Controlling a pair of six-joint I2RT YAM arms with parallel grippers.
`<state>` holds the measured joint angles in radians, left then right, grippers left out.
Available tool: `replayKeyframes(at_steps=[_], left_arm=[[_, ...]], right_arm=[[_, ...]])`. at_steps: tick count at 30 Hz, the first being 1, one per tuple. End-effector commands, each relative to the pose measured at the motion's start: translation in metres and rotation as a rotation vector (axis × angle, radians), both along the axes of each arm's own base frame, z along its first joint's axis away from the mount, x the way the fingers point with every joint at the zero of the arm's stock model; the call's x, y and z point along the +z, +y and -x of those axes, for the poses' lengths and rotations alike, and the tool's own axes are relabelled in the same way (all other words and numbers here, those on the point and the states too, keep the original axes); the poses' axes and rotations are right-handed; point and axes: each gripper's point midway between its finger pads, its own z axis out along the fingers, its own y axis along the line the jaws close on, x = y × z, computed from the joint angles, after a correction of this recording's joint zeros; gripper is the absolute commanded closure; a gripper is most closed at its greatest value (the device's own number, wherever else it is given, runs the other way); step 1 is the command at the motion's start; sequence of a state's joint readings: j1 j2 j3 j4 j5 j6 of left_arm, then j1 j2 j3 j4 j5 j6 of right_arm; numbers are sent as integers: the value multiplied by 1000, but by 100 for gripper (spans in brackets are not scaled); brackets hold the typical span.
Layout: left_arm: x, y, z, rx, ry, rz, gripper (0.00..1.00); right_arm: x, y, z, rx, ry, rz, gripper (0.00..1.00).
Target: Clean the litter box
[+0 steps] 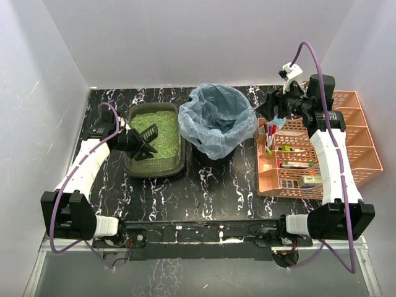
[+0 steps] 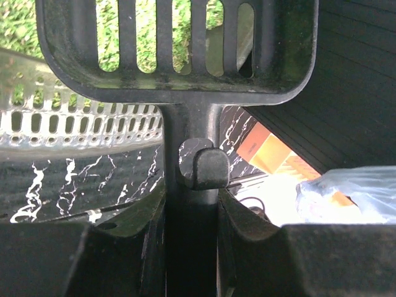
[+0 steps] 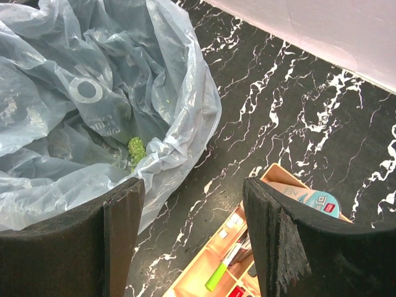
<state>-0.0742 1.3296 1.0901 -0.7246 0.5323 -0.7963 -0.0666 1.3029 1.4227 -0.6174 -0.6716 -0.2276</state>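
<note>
The litter box, a dark olive tray of green litter, lies at the left of the table. My left gripper hovers over it, shut on the handle of a black slotted scoop. In the left wrist view the scoop's head fills the top of the frame. Green litter shows through its slots, and the handle runs down between the closed fingers of the gripper. My right gripper hangs open and empty beside the bin; in its wrist view the gripper holds nothing.
A round bin lined with a blue bag stands just right of the tray, and a green clump lies inside the bag. An orange slatted organiser holding pens and small items fills the right side. White walls close in the table.
</note>
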Motion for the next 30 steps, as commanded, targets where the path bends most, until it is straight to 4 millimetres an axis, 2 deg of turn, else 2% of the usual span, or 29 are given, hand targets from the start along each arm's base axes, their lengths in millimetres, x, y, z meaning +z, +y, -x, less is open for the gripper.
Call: replayKeyframes(at_steps=[1,6,14,22,30], left_arm=[[-11,-1,16,108,136,34,100],[-29,-4,35,130,221,66,100],[-28,9,20,154,164,-8,100],[-31,15,4,173,174,-2,100],[-29,9,-11,151,207,78,100]], right_arm=[[21,1,-2,3,-97,3,30],[17,2,-1,5,-88,1,30],[14,1,1,4,-86,4,30],[8,1,2,5,-75,3,30],[-5,1,1,3,-55,5,30]])
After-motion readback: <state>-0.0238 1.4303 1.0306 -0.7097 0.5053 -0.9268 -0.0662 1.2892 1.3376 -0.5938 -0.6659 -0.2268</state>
